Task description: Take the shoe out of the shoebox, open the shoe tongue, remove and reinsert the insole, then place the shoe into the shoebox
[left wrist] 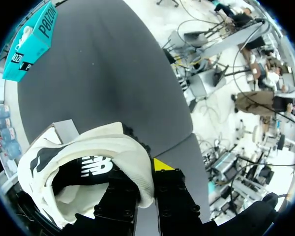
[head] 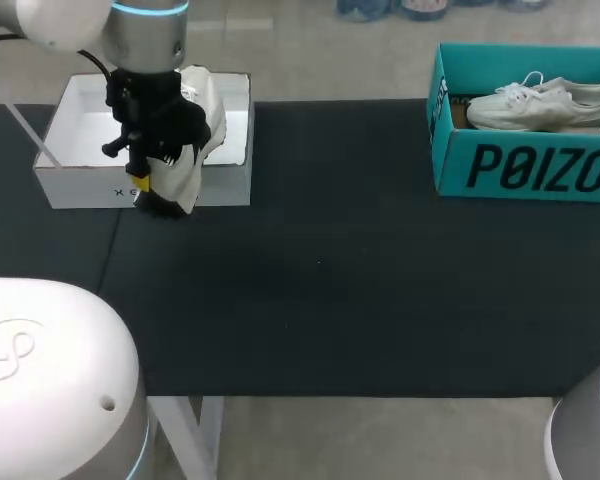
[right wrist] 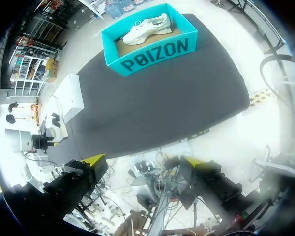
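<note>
**Head view: shoe held over the white box by its collar**

The shoe (head: 198, 128) is seen hanging from the left gripper (head: 150, 190) above the open white box (head: 85, 190), close to the box's front wall. It appears tilted, with one end lower than the other. In the left wrist view the shoe (left wrist: 88, 152) is pinched at the rim of its opening. One finger is placed inside and the other outside, so the left gripper (left wrist: 145, 187) is closed on that thin wall. Such a hold is judged to leave the tongue and inside free for later handling. The taking-out step is judged to be under way, with the shoe not yet set on the dark mat (head: 330, 270).

The right gripper (right wrist: 147, 167) is kept off beyond the mat's edge, its fingers spread wide with nothing between them. A teal box (head: 520, 170) with a second shoe (head: 540, 100) stands well apart.
</note>
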Robot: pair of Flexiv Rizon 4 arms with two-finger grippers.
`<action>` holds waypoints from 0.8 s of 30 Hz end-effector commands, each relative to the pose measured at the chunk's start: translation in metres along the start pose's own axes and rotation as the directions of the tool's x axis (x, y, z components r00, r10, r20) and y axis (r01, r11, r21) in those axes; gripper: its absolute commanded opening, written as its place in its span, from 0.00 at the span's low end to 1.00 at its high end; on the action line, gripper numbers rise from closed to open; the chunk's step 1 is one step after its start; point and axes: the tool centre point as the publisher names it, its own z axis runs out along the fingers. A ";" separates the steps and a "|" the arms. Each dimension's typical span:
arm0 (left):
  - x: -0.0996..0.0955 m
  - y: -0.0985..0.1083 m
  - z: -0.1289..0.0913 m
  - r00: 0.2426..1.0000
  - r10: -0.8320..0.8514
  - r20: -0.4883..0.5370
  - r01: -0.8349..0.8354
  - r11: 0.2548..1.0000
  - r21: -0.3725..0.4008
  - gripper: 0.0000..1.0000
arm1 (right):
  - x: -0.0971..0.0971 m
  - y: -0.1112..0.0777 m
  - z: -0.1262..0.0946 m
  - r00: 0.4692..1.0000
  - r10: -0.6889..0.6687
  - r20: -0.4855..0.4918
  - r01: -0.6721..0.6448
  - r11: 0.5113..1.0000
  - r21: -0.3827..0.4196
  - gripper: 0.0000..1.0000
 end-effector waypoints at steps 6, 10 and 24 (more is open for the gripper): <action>0.002 0.001 -0.001 1.000 0.001 0.006 -0.001 1.000 -0.001 0.00 | 0.001 0.002 0.000 1.000 0.000 0.002 0.000 1.000 0.003 1.00; -0.001 0.013 -0.005 0.999 0.051 0.012 -0.050 0.997 -0.060 0.00 | 0.001 0.002 0.000 1.000 0.000 0.002 0.000 1.000 0.003 1.00; 0.013 0.135 -0.015 0.700 0.714 0.034 -0.682 0.682 -0.265 0.00 | 0.001 0.002 0.000 1.000 0.000 0.002 0.000 1.000 0.003 1.00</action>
